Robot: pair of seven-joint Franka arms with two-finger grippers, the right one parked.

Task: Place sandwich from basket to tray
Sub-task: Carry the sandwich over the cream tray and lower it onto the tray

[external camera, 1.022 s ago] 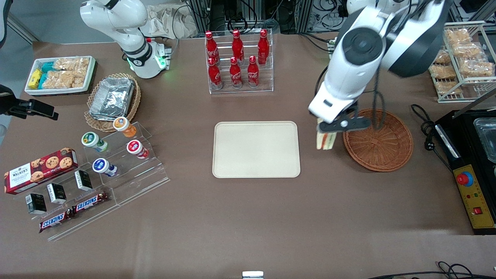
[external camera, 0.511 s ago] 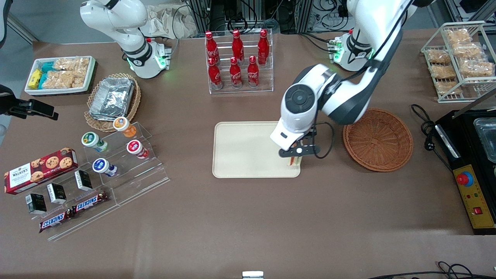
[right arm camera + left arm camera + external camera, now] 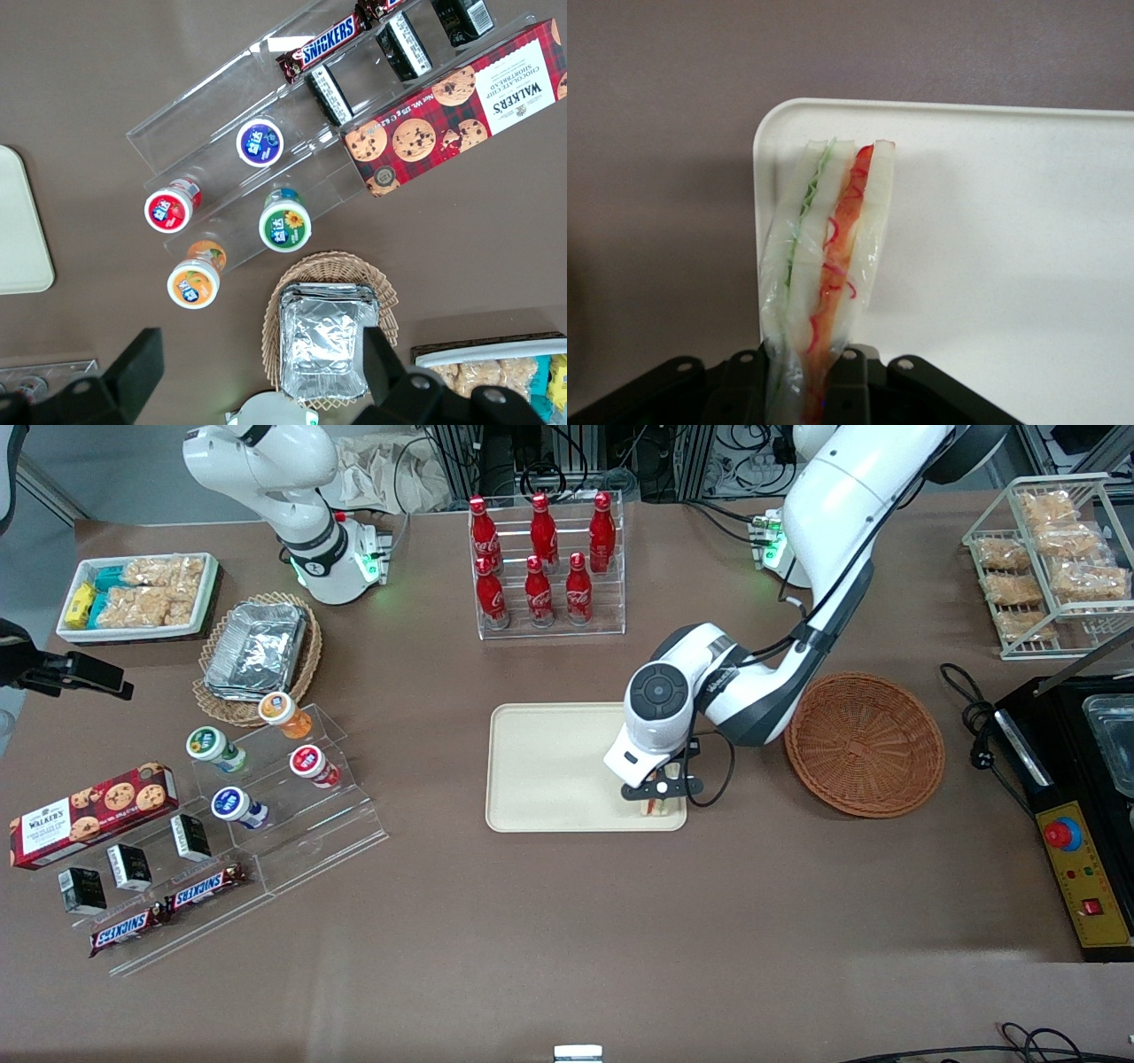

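My left gripper (image 3: pixel 657 797) hangs low over the cream tray (image 3: pixel 549 766), at the tray corner nearest the front camera on the basket's side. It is shut on the sandwich (image 3: pixel 656 806), a pale wedge in clear wrap with green and red-orange filling. In the left wrist view the sandwich (image 3: pixel 828 257) stands edge-on between the black fingers (image 3: pixel 855 385), its tip over the tray's rounded corner (image 3: pixel 992 230). Whether it touches the tray I cannot tell. The reddish-brown wicker basket (image 3: pixel 864 744) sits beside the tray with nothing in it.
A clear rack of red cola bottles (image 3: pixel 545 567) stands farther from the front camera than the tray. Toward the parked arm's end are a tan basket of foil containers (image 3: pixel 257 651), acrylic steps with small cups (image 3: pixel 266 771) and a cookie box (image 3: pixel 89 802). A black appliance (image 3: pixel 1076 797) sits by the basket.
My gripper carried the sandwich from beside the basket's rim over to the tray, then dropped lower at the tray's near corner. The basket is now fully uncovered.
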